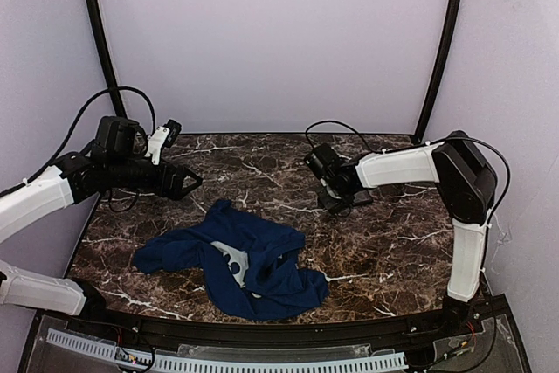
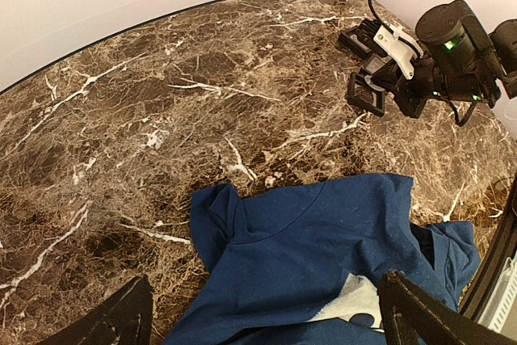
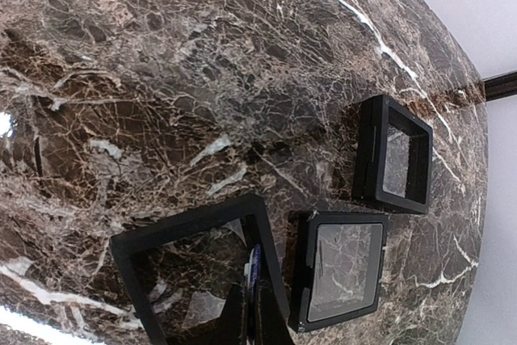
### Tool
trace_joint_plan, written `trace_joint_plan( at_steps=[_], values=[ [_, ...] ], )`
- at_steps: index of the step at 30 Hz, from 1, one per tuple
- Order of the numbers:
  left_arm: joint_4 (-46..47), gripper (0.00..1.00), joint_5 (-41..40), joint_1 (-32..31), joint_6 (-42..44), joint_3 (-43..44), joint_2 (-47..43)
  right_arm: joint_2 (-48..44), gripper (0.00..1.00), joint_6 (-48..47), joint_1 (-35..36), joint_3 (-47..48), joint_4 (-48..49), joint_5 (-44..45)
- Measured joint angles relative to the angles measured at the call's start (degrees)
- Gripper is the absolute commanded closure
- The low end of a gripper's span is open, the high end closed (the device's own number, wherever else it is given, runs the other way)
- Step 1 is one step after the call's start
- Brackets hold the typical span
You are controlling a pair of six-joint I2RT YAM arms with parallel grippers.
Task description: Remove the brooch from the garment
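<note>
Right wrist view: the right gripper (image 3: 252,296) is seen with its jaws drawn narrow on a small bluish sliver, judged to be the brooch (image 3: 254,264). It is held over the right wall of the largest black square tray (image 3: 161,236). A smaller black tray (image 3: 300,276) and a third tray (image 3: 367,151) lie just beside it on the marble-patterned table (image 1: 384,242). The navy T-shirt (image 1: 271,264) lies crumpled well apart, below the left gripper (image 1: 194,183), whose jaws are spread wide and hold nothing. The brooch appears to be off the T-shirt, so setting it down is judged the step in hand. The pinch should be carried inward over the tray's floor and lowered close before the jaws are parted, and the rim should not be struck. Height above the tray cannot be told.
</note>
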Motion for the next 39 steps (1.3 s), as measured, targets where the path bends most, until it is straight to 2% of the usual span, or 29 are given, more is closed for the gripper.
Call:
trace_joint_plan(
  at_steps=[7,10,13,18,26,33,36,39],
  values=[
    [0.00,0.01,0.04,0.00,0.00,0.00,0.20,0.74,0.62,-0.22,-0.74,1.25,0.00,-1.01],
    [-0.02,0.01,0.17,0.00,0.00,0.00,0.52,0.74,0.53,0.42,-1.01,1.64,-0.11,-2.14],
    [-0.02,0.01,0.39,0.00,-0.02,0.00,0.90,0.72,0.37,1.05,-1.29,1.86,-0.07,-3.89],
    [0.02,0.05,0.61,0.00,-0.35,0.00,2.03,-0.63,0.16,2.43,-1.60,1.86,-0.46,-8.02],
    [2.32,0.07,2.16,0.00,-7.26,-0.48,3.48,-10.54,0.11,5.25,-1.62,-0.35,0.17,-18.01],
    [7.13,0.08,-1.68,-2.80,-17.73,-7.37,1.20,-29.31,0.10,6.03,-0.07,-11.30,6.01,-31.98],
    [7.41,0.07,-5.07,-6.12,-21.88,-10.54,0.57,-35.28,0.09,6.05,3.50,-15.63,9.03,-36.52],
    [7.78,0.08,-7.87,-9.99,-26.14,-13.94,-0.02,-39.87,0.09,6.51,10.69,-20.13,11.78,-39.82]
  ],
)
